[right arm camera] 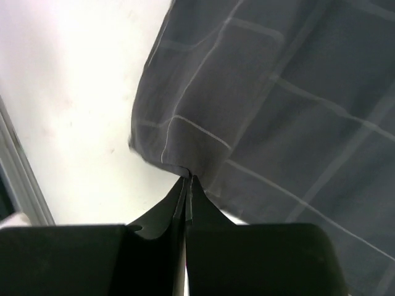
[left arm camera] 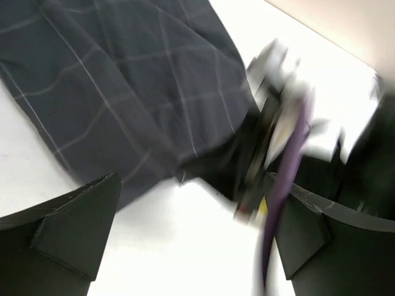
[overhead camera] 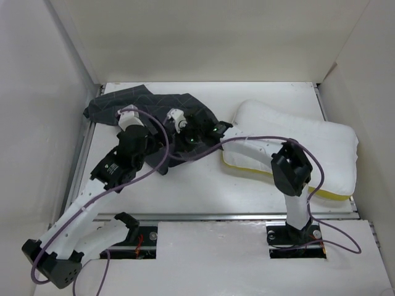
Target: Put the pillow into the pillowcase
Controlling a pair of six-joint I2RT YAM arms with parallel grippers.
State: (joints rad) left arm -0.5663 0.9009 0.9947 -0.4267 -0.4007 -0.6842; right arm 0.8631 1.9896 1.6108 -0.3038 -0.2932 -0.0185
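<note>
While my right gripper (right arm camera: 187, 182) is clamped on the pillowcase (overhead camera: 151, 105) hem, upper left of the top view, left gripper (left arm camera: 194, 209): jaws apart over the cloth. Item, pillow (overhead camera: 308, 145): right of both, long axis left-to-right, nearer my right arm.

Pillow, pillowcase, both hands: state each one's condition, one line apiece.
Pillow: lying flat, outside the pillowcase.
Pillowcase: rumpled, lying flat, one edge pinched by the right hand.
Left hand: open, holding nothing, at the pillowcase's edge.
Right hand: shut on the pillowcase.
</note>
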